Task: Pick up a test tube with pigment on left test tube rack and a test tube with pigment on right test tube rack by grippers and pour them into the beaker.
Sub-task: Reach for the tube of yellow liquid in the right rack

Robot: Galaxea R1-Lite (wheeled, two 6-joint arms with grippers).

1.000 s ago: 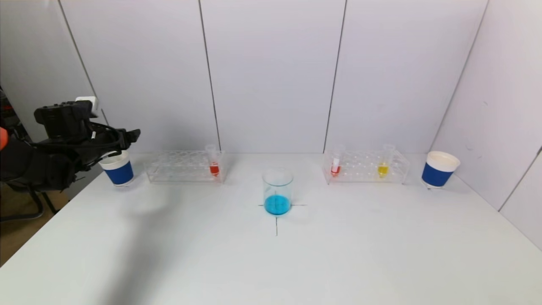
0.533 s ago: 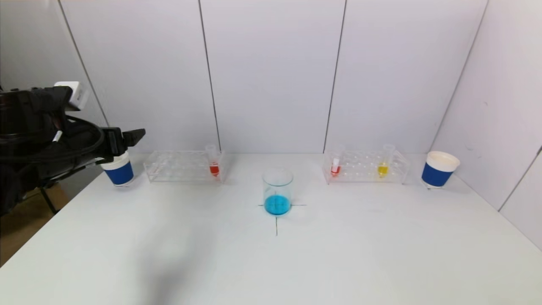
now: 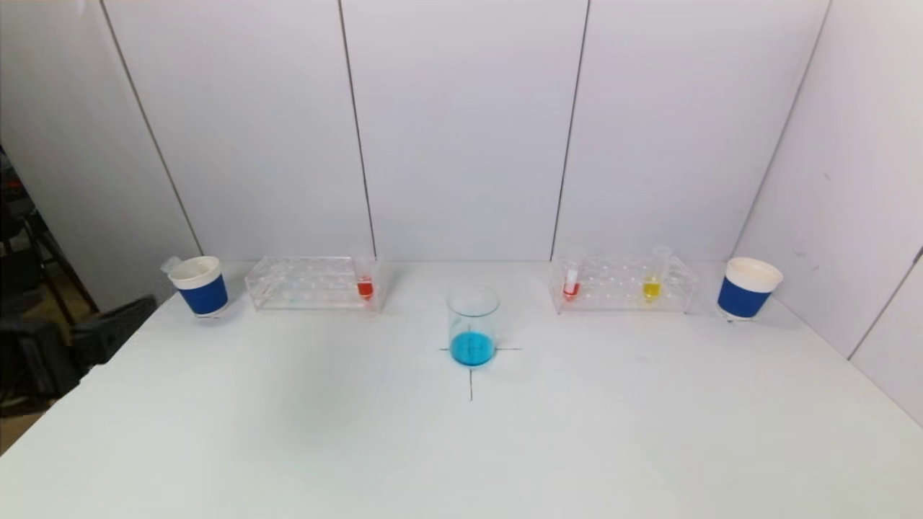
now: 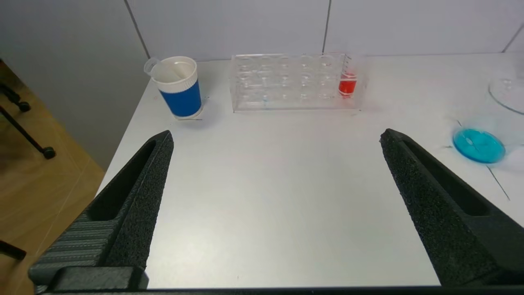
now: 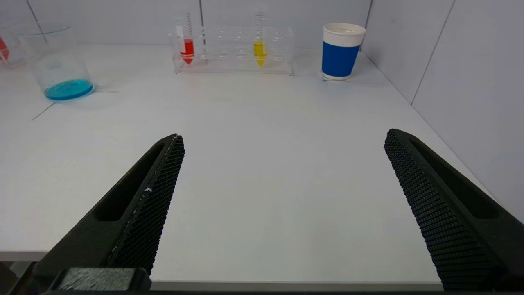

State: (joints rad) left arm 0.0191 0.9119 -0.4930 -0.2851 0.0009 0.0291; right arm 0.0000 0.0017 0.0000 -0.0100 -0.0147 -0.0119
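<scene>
A glass beaker (image 3: 472, 324) with blue liquid stands mid-table on a cross mark. The left clear rack (image 3: 310, 283) holds one tube of red pigment (image 3: 365, 277). The right clear rack (image 3: 624, 285) holds a red tube (image 3: 571, 281) and a yellow tube (image 3: 652, 281). My left gripper (image 4: 276, 139) is open and empty, raised beside the table's left edge; a dark part of it shows in the head view (image 3: 108, 328). My right gripper (image 5: 284, 139) is open and empty at the table's near edge, out of the head view.
A blue-banded paper cup (image 3: 200, 285) at the far left holds an empty tube. A second blue-banded cup (image 3: 747, 287) stands at the far right. White walls close the back and right. The floor drops off past the left edge.
My left arm has risen and moved away from beside the left cup to the table's left edge and is nearly out of the head view. Nothing on the table has moved.
</scene>
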